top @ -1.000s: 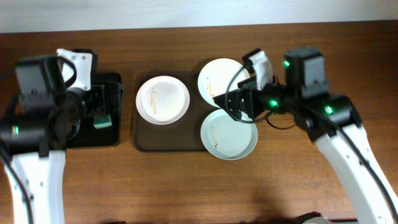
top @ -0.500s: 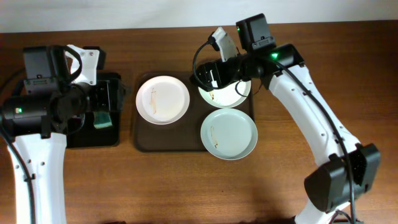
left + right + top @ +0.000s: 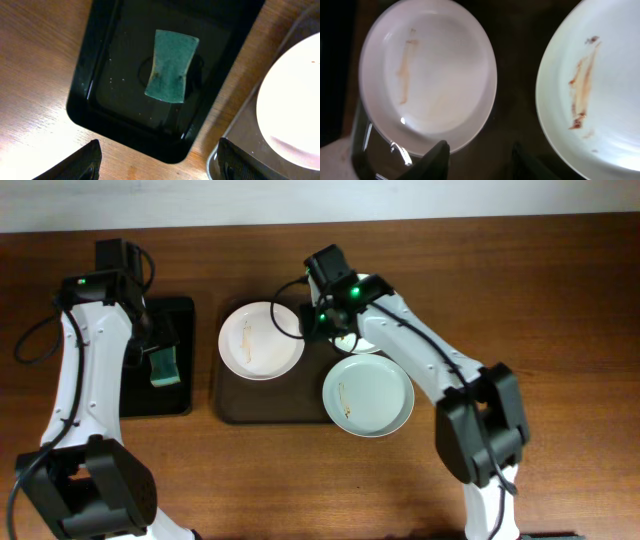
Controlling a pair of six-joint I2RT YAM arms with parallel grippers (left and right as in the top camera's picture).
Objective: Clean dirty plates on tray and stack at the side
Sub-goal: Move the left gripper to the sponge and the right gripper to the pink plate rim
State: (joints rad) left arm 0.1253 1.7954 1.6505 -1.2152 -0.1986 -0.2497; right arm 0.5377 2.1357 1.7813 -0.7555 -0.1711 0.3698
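Overhead surface: brown wooden desk (image 3: 560, 300), with a pale wall (image 3: 300, 200) strip along its far edge.
On the desk: dark brown tray (image 3: 270, 405) in the middle and a glossy black tray (image 3: 82, 90) just to its left, with a green sponge (image 3: 171, 66) lying in the black one.
Plates: all three are on the brown tray, namely the left plate (image 3: 261, 340), the back plate (image 3: 358, 343) and the bluish plate (image 3: 368, 395), whose edge sits over the near right rim.
Change: the right arm has swung further left off the back plate. The left wrist has drawn back over the black tray. The plates are unmoved.
Right hand (image 3: 482, 162): fingers apart and empty, above the bare gap between the yellow-smeared left plate and the red-smeared back plate.
Left hand (image 3: 157, 167): fingers apart and empty, above the black tray's middle, with the sponge just nearer and the left plate off to its right.
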